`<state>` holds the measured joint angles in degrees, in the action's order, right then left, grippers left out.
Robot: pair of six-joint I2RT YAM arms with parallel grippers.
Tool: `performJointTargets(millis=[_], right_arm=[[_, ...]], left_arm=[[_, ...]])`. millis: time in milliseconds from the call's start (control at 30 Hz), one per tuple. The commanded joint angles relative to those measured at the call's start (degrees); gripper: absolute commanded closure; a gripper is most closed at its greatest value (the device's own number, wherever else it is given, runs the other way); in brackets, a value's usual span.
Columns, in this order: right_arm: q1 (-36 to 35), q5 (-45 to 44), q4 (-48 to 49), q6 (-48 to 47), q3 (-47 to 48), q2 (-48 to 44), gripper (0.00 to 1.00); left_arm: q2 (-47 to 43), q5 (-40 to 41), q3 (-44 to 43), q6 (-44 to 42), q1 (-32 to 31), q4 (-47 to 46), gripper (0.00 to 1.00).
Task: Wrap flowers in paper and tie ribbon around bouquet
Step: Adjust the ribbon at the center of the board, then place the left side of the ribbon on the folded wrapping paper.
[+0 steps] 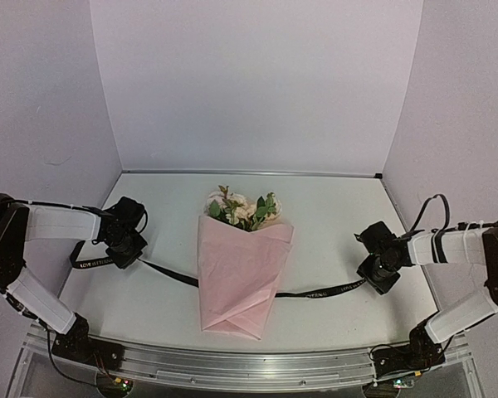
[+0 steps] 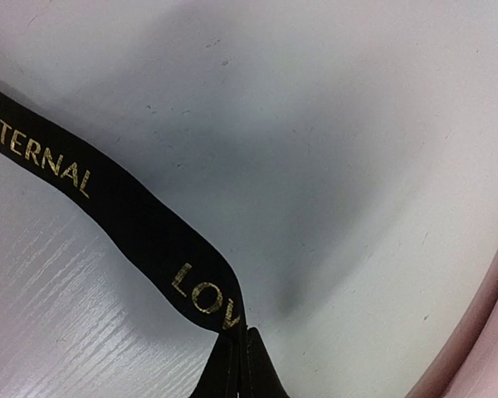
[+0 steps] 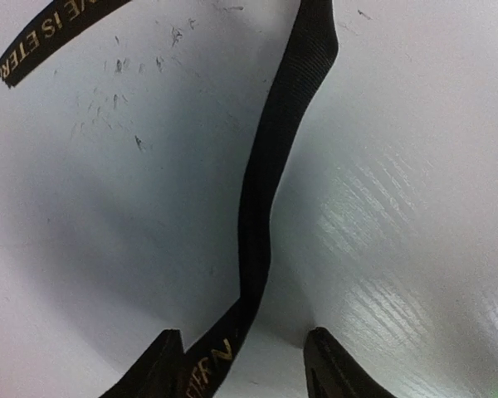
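From above, the bouquet (image 1: 241,278) lies across the ribbon (image 1: 315,293); the left gripper (image 1: 126,249) sits to its left, the right gripper (image 1: 380,278) to its right; left wrist: fingers (image 2: 261,377) pinched tight on the ribbon; right wrist: fingers (image 3: 332,365) apart, ribbon loose between them.

Pose: left arm folded, elbow outboard, forearm reaching inward, wrist pitched down. The left gripper (image 1: 124,247) has its jaws pinched shut on the ribbon (image 2: 141,224). The right arm mirrors this. The right gripper (image 1: 378,276) is low, fingers (image 3: 162,369) apart, straddling the ribbon unclamped.
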<state>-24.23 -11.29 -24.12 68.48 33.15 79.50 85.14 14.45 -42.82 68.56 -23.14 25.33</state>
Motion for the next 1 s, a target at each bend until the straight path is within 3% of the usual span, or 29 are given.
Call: performJointTargets(millis=[0, 100, 133, 600, 800, 967], right_arm=[[1.38, -0.74, 2.82, -0.88, 3.55, 3.44, 0.62], [2.36, 0.29, 3.16, -1.70, 5.46, 5.60, 0.94], [2.53, 0.60, 3.29, -2.12, 6.22, 6.03, 0.99], [6.52, 2.34, 4.25, -6.57, 14.49, 11.25, 1.00], [6.50, 5.32, 4.25, -7.96, 12.90, 8.64, 1.00], [2.29, 5.77, 4.26, -8.85, 10.16, 2.40, 1.00]], left_arm=[[0.23, 3.09, -2.61, -4.67, 0.36, -1.93, 1.00], [0.39, 4.71, -2.71, -5.33, 0.42, -2.13, 1.00], [0.42, 5.12, -2.78, -5.68, 0.51, -2.53, 1.00], [3.62, 1.67, -4.76, -12.12, 4.90, -5.65, 1.00], [1.97, 0.68, -4.38, -15.61, 4.83, -5.91, 1.00], [-2.55, -1.07, -4.20, -21.99, 2.40, -9.67, 1.00]])
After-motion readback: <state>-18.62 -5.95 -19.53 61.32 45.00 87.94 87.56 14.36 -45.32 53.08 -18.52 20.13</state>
